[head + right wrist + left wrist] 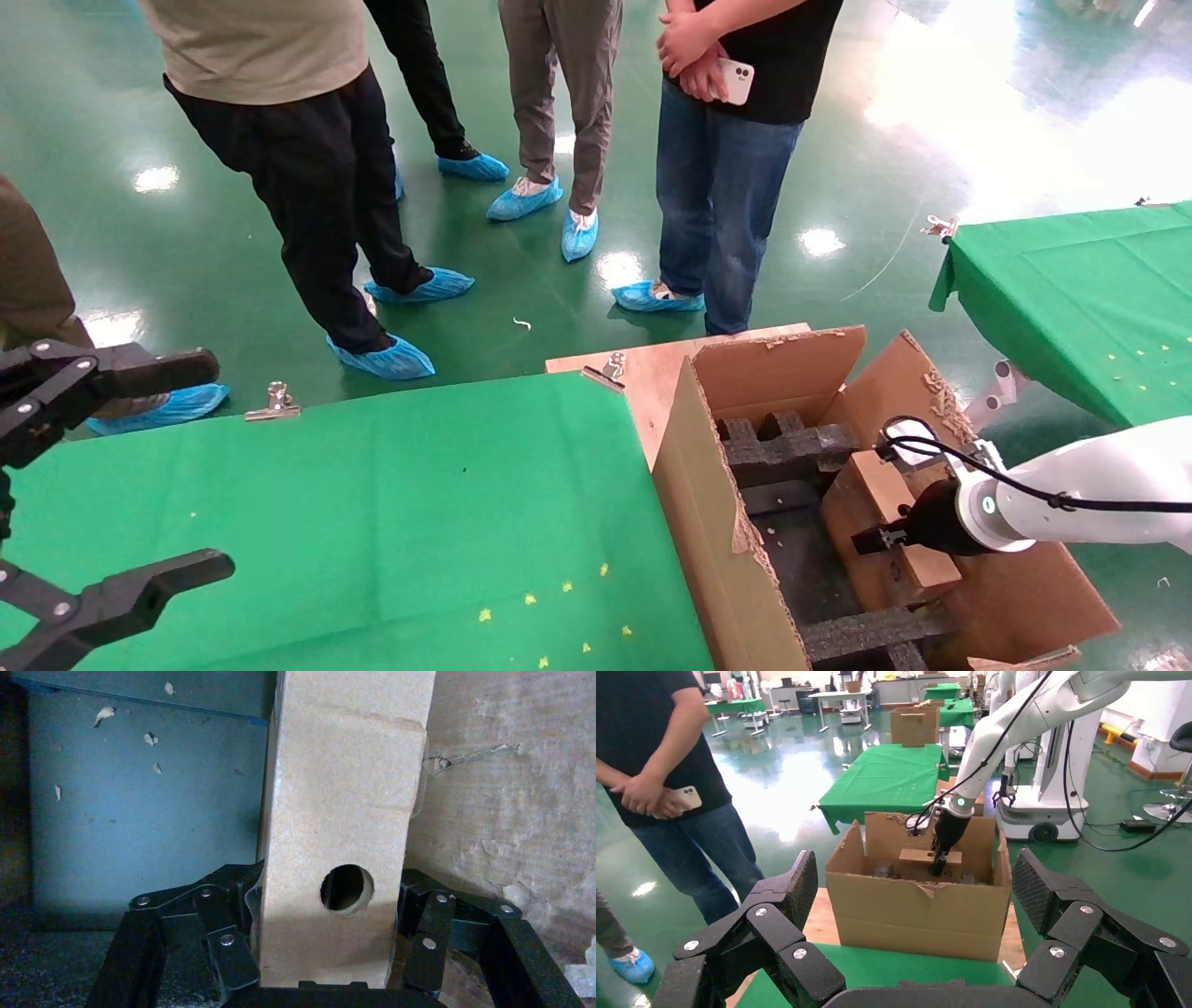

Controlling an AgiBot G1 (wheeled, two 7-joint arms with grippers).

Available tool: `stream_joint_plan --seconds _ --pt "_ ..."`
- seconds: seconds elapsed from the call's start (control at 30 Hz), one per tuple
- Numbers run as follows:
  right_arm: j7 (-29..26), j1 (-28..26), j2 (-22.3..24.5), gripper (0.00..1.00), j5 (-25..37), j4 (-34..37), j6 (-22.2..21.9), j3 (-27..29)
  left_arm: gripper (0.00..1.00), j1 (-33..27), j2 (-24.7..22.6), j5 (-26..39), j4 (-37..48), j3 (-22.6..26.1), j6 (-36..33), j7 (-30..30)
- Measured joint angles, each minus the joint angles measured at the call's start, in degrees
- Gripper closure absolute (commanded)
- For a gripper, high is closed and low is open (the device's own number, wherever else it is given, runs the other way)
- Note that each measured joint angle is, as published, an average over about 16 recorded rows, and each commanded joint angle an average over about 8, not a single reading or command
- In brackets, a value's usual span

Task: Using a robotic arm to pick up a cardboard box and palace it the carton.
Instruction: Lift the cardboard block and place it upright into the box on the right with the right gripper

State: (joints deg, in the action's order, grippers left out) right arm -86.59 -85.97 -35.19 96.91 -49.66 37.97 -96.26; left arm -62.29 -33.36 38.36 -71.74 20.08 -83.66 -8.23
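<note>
Robotics lab | glossy green floor [168, 233] | cloth-covered tables [891, 776] | onlookers in shoe covers [382, 359]

A green-clothed table [372, 503], its cloth held by metal clips [273, 402], stands on the glossy green floor [233, 280].

Light: bright overhead.
Glare: white patches on the glossy floor [978, 112] toward 1 o'clock.
Shadow: dim inside the carton [140, 811].
Focus: sharp throughout.

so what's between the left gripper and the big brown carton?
Only green tablecloth, bare apart from yellow specks, between the open left gripper and the large torn-flapped brown carton; head view shows it.
</note>
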Motion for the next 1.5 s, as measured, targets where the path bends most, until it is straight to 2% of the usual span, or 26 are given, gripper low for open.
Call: stream_joint_plan --seconds 0.03,1.03,1.3,1.5 --pt "0.11 0.02 -0.03 0.00 -0.05 0.05 0.01 0.00 0.00 0.00 0.00 0.00 0.00 0.00 0.00 0.00" --pt "0.33 -2.29 0.63 0.00 0.86 -1.03 0.28 0.48 0.00 0.00 0.01 -0.02 0.01 0.01 0.01 0.01" --pt "0.46 -5.33 1.96 0.00 1.25 -3.76 0.13 1.64 0.00 0.00 0.01 -0.02 0.01 0.01 0.01 0.01" --pt "1.13 -9.51 4.12 0.00 0.80 -8.65 0.38 3.55 0.00 0.00 0.01 -0.02 0.01 0.01 0.01 0.01"
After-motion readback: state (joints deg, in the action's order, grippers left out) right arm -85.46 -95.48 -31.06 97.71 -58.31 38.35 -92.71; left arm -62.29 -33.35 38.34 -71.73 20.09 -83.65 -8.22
